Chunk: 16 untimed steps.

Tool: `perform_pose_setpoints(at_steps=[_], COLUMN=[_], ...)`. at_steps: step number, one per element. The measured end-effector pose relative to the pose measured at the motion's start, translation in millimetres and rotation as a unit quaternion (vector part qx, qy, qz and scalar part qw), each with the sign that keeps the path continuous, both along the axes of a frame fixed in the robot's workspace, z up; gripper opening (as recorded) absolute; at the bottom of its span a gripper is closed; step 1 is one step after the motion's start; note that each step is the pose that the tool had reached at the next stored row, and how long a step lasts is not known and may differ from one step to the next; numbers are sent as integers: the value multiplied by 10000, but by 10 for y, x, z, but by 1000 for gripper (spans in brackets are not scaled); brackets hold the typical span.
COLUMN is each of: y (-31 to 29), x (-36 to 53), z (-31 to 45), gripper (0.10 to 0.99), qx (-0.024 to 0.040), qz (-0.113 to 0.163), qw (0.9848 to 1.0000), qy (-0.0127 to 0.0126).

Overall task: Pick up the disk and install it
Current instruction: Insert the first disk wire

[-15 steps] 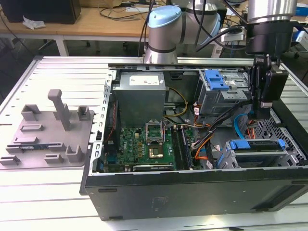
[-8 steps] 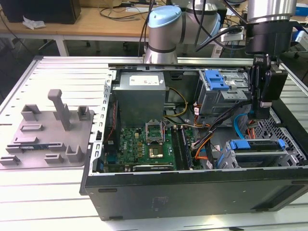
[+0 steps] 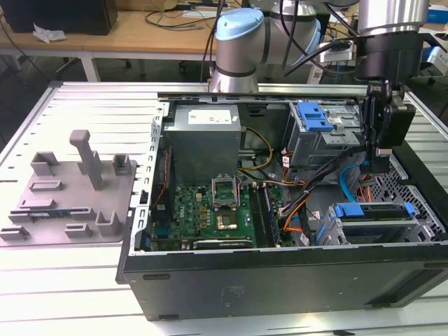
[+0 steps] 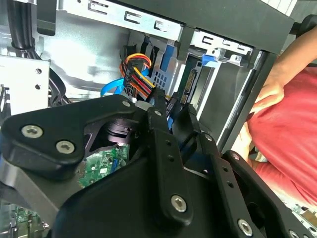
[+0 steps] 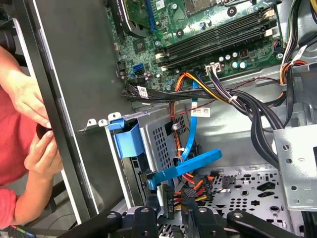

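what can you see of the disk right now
The disk sits in the grey metal drive cage in the open computer case, on the exterior view's right. Its bright blue plastic bracket runs along the edge that shows. The body below looks dark and is mostly hidden by the cage. In the first wrist view a flat blue cable reaches to its end. The hand hangs above it, apart.

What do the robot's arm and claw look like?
The arm is silver-grey tubing with light-blue caps on rounded joints, and black cables run alongside. The gripper is black, built of chunky jointed bars dotted with silver screw heads.
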State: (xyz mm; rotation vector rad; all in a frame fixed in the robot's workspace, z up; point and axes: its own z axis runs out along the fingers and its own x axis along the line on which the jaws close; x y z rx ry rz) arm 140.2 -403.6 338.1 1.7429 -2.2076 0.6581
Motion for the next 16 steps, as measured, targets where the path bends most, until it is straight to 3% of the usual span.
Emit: perform_pose_setpoints(at_steps=[8,9,11,16], y=[1,1,0,1], x=[4,5,5,6], z=[-1,-1,-2,-4], gripper=[325,310,169,169], qx=[1,0,-5,-7], qz=[0,0,1,2], qw=[10000,10000,10000,10000], qy=[0,0,0,0])
